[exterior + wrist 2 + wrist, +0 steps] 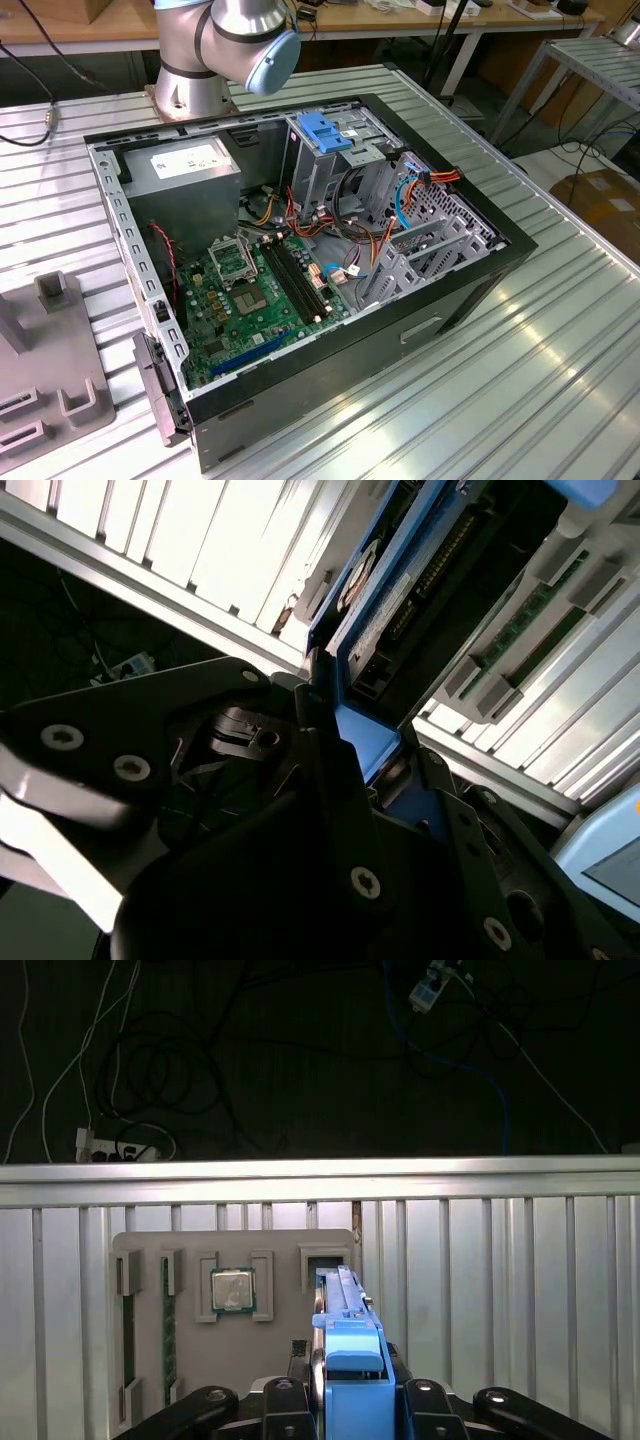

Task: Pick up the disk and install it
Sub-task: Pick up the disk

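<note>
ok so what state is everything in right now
disk: clamped edge-on in the end effector
end effector: shut on the disk
computer case: open, side panel off
processor chip: seated in the grey fixture
memory stick: lying in a fixture slot

I see the disk, edged by its blue bracket, turned edge-on and clamped in the gripper.
</note>
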{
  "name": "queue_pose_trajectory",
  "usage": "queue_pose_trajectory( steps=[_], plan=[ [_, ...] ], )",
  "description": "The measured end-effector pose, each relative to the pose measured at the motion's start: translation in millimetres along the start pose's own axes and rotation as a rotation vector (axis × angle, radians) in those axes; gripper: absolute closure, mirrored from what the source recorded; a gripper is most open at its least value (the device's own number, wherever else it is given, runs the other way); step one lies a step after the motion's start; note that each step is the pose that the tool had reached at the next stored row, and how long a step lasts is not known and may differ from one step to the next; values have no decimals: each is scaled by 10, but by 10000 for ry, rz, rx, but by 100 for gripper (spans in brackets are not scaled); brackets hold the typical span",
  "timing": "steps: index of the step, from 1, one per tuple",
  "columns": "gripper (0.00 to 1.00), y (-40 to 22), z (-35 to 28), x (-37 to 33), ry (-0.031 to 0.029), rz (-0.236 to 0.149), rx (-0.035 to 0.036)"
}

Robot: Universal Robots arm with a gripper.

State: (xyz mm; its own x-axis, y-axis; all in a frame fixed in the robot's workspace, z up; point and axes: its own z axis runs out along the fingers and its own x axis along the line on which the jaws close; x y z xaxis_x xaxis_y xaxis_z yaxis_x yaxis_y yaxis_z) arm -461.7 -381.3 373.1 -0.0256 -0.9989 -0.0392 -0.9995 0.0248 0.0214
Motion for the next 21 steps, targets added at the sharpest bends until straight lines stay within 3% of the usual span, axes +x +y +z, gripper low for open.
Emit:
queue_pose_trajectory(
  steps=[4,8,21],
  plan=[
    [63,0,-32,-2,-1,0,0],
    [63,2,-113,-5,-2,0,1],
    [63,6,-279,-11,-2,0,2]
  ],
)
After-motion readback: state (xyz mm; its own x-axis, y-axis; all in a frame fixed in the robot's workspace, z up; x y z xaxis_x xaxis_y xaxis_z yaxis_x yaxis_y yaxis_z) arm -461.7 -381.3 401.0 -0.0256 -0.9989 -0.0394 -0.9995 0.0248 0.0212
